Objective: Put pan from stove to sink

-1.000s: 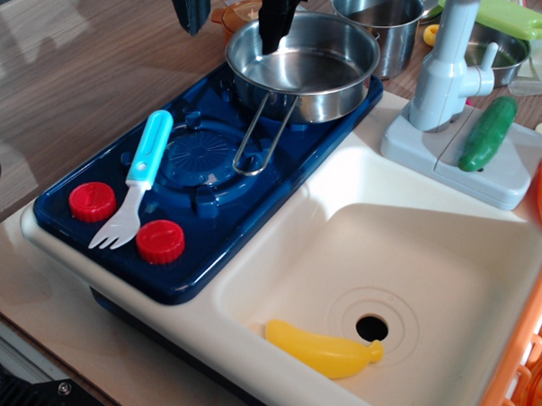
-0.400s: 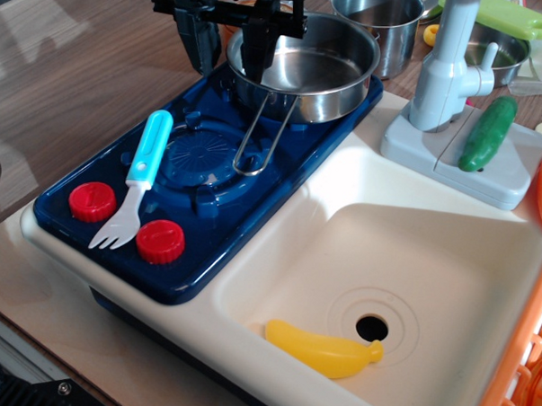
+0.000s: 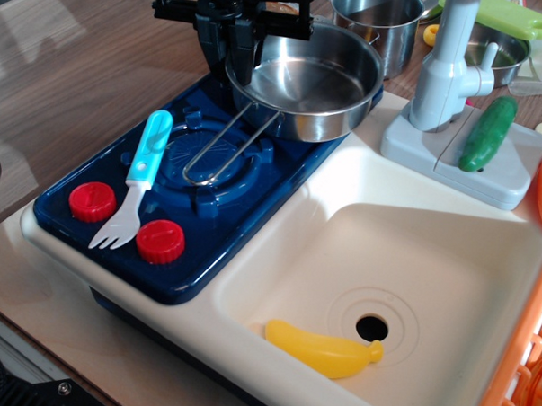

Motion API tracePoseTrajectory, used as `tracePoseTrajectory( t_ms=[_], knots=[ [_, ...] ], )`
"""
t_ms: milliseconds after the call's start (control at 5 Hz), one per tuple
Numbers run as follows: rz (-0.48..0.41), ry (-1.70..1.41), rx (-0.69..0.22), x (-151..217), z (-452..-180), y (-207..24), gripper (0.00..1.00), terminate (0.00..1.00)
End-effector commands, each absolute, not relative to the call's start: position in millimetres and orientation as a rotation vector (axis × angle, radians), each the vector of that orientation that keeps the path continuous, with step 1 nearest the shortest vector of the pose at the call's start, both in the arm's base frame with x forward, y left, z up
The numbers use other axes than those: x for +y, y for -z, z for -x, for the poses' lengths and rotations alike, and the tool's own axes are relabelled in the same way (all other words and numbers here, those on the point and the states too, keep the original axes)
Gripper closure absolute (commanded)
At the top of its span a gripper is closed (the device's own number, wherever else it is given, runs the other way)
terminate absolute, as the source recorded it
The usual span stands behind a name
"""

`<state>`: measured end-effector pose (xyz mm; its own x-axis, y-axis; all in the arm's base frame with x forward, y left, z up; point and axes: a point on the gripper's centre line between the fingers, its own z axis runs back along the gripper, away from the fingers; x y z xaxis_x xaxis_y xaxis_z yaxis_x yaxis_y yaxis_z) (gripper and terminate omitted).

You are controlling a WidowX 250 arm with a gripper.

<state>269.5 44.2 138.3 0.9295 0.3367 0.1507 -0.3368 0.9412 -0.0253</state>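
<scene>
The shiny steel pan [image 3: 305,77] sits at the far end of the dark blue stove [image 3: 212,220], its right side over the stove's edge toward the sink. Its wire loop handle [image 3: 227,149] points down-left over the front burner. My black gripper [image 3: 229,55] comes down from the top edge, with its fingers closed across the pan's left rim, one inside and one outside. The cream-white sink [image 3: 449,256] lies to the right, with a dark drain hole [image 3: 371,328].
A blue-handled white fork [image 3: 137,175] lies on the stove by two red knobs [image 3: 92,201]. A yellow banana [image 3: 323,349] lies in the sink. The faucet [image 3: 446,67], a cucumber [image 3: 488,132], a steel pot [image 3: 378,26], a small bowl [image 3: 498,51] and an orange rack [image 3: 521,358] crowd the back and right.
My gripper came down and closed on the pan's left rim. The pan turned and shifted slightly right; its handle swung further to the left.
</scene>
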Motion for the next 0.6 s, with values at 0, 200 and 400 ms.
tracePoseTrajectory(
  t_ms=[0,200,400],
  knots=[
    [-0.022,-0.412,-0.174,32,-253,-176,1.00,0.00],
    [-0.005,-0.448,-0.149,16,-236,-188,1.00,0.00],
    [0.005,-0.478,-0.129,-4,-222,-192,1.00,0.00]
  ],
)
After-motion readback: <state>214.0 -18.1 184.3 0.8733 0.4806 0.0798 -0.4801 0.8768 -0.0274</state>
